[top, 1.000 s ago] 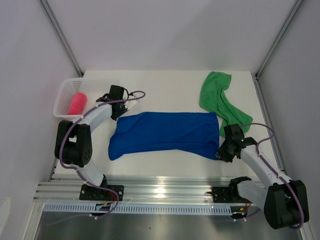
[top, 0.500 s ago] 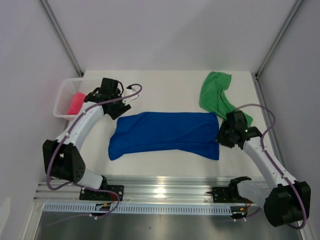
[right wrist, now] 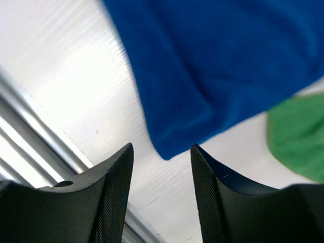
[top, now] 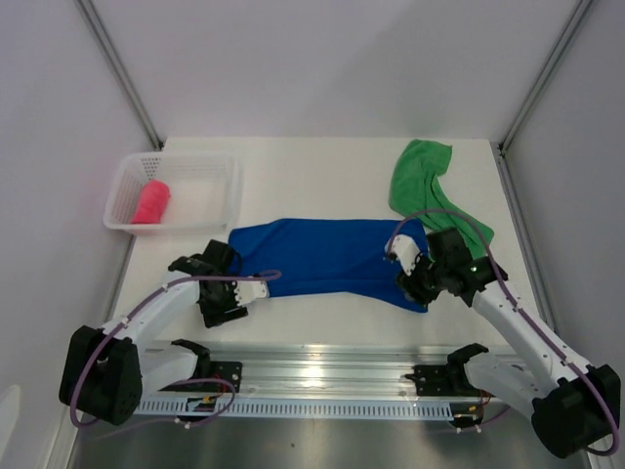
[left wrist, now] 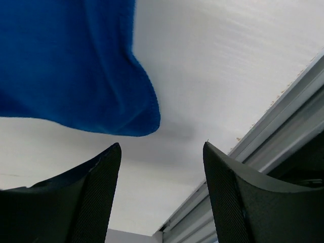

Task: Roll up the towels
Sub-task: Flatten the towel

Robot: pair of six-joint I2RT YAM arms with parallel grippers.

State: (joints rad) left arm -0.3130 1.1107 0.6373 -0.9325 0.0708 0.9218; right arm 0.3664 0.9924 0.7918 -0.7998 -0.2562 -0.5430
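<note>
On the bench (top: 312, 176) lie three towels: one blue towel (top: 322, 254) flat at centre, one green towel (top: 420, 181) crumpled far right, one pink towel (top: 151, 202) rolled in the single basket (top: 232, 191). By the blue towel's near corners, left fingers (left wrist: 93, 202) and right fingers (right wrist: 114, 202) gape wide, holding nothing.

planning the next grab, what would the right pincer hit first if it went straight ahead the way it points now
Probably the corner of the royal blue fabric towel, lying just ahead of the open right pincer, though depth is unclear.
</note>
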